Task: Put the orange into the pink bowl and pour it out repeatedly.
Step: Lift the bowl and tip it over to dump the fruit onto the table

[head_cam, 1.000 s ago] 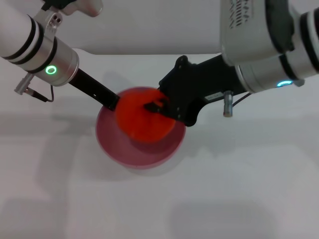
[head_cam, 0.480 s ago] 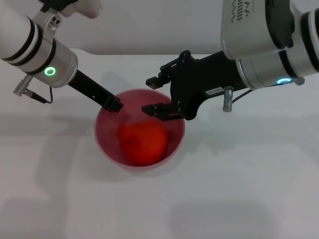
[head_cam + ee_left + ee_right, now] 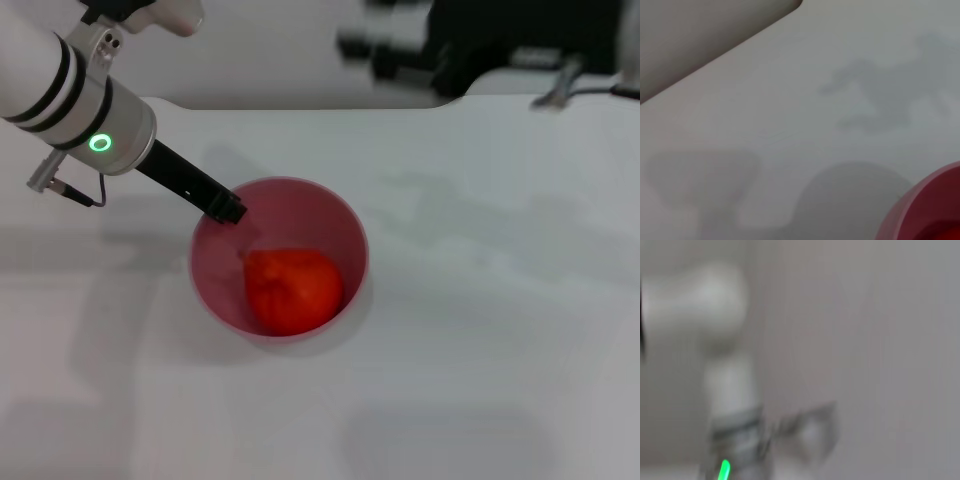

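Pink bowl (image 3: 279,259) sits upright on the white table (image 3: 480,330), left of centre in the head view; glossy, deep, plain walls; the orange (image 3: 293,290) lies inside it on the bottom, toward the near wall, red-orange, roundish, touching the bowl floor; nothing grips the fruit.

Left gripper (image 3: 229,210) is at the bowl's far-left rim; its black finger comes down at a slant from the silver wrist with the green ring light (image 3: 100,142) and ends right at the rim edge; looks to be pinching the wall but the second finger is hidden, so whether it is clamped cannot be told; a thin cable (image 3: 78,193) hangs under that wrist.

Right gripper (image 3: 365,45) is up at the top edge of the head view, above the table's far border, well apart from the bowl; motion-blurred dark shape; two dark finger tips seem to stick out toward the left, spread cannot be judged; cannot tell whether it is parted or closed.

Left wrist view: mostly bare white table (image 3: 790,100) with soft shadows; a curved slice of the pink bowl (image 3: 920,210) in one corner, darker red inside; the arm's own fingers do not show.

Right wrist view: heavily blurred; a pale rounded arm segment of the left arm (image 3: 715,315) with a green light (image 3: 724,470) below it, against grey; no fingers, bowl or fruit made out there.
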`<state>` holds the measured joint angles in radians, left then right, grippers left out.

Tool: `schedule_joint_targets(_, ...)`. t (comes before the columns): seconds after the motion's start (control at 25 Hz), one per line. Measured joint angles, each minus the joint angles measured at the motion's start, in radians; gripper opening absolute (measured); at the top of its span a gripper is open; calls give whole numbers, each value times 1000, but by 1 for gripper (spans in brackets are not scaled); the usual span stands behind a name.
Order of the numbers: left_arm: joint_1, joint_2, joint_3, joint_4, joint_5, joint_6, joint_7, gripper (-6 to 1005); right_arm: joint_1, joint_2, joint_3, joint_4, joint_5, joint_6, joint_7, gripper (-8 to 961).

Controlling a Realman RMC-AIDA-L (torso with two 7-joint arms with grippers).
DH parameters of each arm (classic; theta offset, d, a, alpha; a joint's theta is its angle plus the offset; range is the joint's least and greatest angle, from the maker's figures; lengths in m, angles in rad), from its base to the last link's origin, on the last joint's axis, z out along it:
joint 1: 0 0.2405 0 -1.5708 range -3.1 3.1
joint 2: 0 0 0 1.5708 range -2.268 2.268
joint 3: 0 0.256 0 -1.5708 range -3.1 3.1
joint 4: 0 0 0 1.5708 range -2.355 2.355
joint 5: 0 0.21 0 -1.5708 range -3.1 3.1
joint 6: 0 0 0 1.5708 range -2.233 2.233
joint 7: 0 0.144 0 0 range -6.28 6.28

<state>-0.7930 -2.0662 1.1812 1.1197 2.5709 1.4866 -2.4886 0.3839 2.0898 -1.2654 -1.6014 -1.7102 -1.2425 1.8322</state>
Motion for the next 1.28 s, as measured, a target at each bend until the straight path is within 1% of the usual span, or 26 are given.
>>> schedule_joint_targets(0.12, 1, 0, 0, 0, 0, -5, 2, 44, -77, -16, 74, 133, 363, -23, -195, 499)
schedule_joint_targets(0.16, 2, 0, 0, 0, 0, -6, 2, 44, -107, -17, 93, 186, 488, -47, -276, 499)
schedule_joint_targets(0.2, 3, 0, 0, 0, 0, -8, 3, 44, -129, -15, 100, 223, 569, -72, -346, 499)
schedule_joint_targets(0.28, 3, 1, 0, 0, 0, -11, 3, 44, -188, -11, 108, 322, 768, -148, -553, 499)
schedule_joint_targets(0.36, 3, 0, 0, 0, 0, -16, 3, 44, -234, -9, 99, 416, 928, -211, -726, 499)
schedule_joint_targets(0.44, 3, -1, 0, 0, 0, -24, 3, 44, -264, -8, 96, 514, 1059, -268, -841, 499)
schedule_joint_targets(0.52, 7, -2, 3, 0, -7, -50, 3, 44, -278, -10, 107, 634, 1166, -331, -918, 499)
schedule_joint_targets(0.6, 14, -2, 13, 0, -35, -93, 3, 44, -277, -16, 140, 748, 1223, -380, -951, 498)
schedule_joint_targets(0.68, 18, -2, 20, 0, -54, -118, 5, 44, -272, -19, 198, 832, 1236, -405, -957, 498)
schedule_joint_targets(0.8, 50, -2, 83, 21, -119, -233, 9, 44, -270, -20, 301, 944, 1240, -431, -979, 498)
schedule_joint_targets(0.84, 66, -1, 120, 40, -137, -278, 10, 44, -272, -20, 333, 975, 1241, -438, -989, 498)
schedule_joint_targets(0.88, 99, 0, 170, 70, -160, -350, 10, 44, -275, -20, 360, 1000, 1242, -442, -997, 498)
schedule_joint_targets(1.08, 198, 2, 306, 166, -225, -573, 35, 44, -279, -21, 499, 1120, 1242, -447, -1009, 498)
schedule_joint_targets(1.24, 297, 3, 437, 250, -252, -806, 117, 44, -282, -23, 534, 1176, 1242, -445, -1027, 498)
schedule_joint_targets(1.28, 334, 3, 489, 273, -250, -898, 162, 44, -284, -23, 534, 1180, 1242, -444, -1029, 498)
